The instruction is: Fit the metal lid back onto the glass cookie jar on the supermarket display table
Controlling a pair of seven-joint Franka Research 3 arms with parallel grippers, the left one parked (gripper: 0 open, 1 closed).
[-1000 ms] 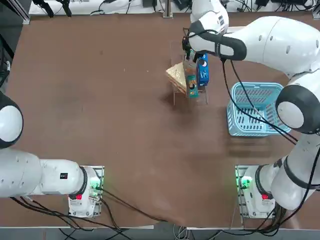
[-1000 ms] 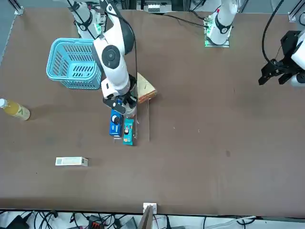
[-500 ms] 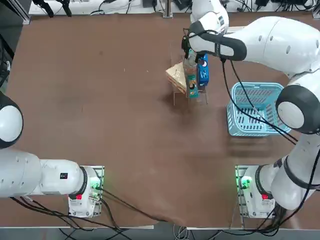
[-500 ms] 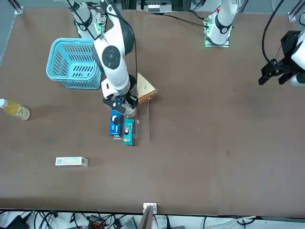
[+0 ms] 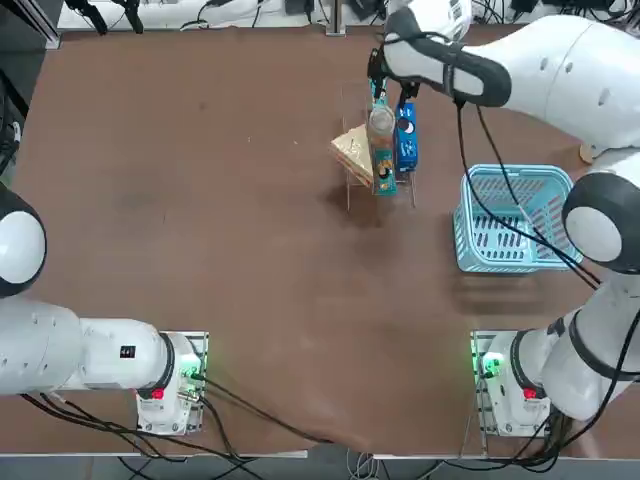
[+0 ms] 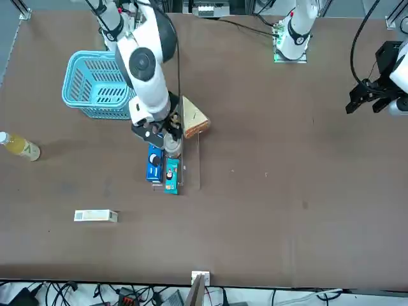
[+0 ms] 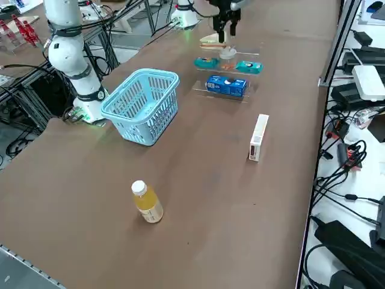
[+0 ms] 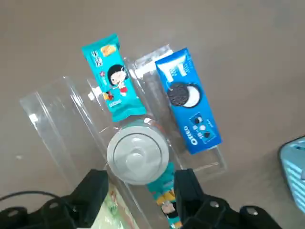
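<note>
Hovering above the clear acrylic stand [image 5: 380, 150], the right tool [image 8: 138, 191] is seen with its two fingers [image 8: 93, 191] spread apart and nothing held between them. In the right wrist view the metal lid [image 8: 137, 153] is shown directly below the gap between the fingertips, clear of both of them. The lid is seated on top of the glass cookie jar [image 5: 380, 122], which is stood upright on the stand; only the silvery disc and a narrow rim of glass around it can be made out, so how firmly it is fitted cannot be told.

Just beside the jar, a blue snack packet [image 8: 190, 119] and a teal packet with a cartoon face [image 8: 112, 78] are laid flat on the stand, one on either side of the lid. A second teal packet [image 8: 164, 200] is partly covered by the jar, and a wedge-shaped sandwich [image 5: 352, 152] is resting on the stand on the side facing the parked arm.

In the right side view the tool [image 7: 226, 24] is seen hanging upright over the jar [image 7: 227, 53]. Farther out on the brown bench [image 5: 200, 250], a blue basket [image 5: 510, 220] is placed near the stand on the working arm's side. A white box [image 7: 258, 137] and an upright bottle of yellow drink [image 7: 147, 203] are placed well apart from the stand.
</note>
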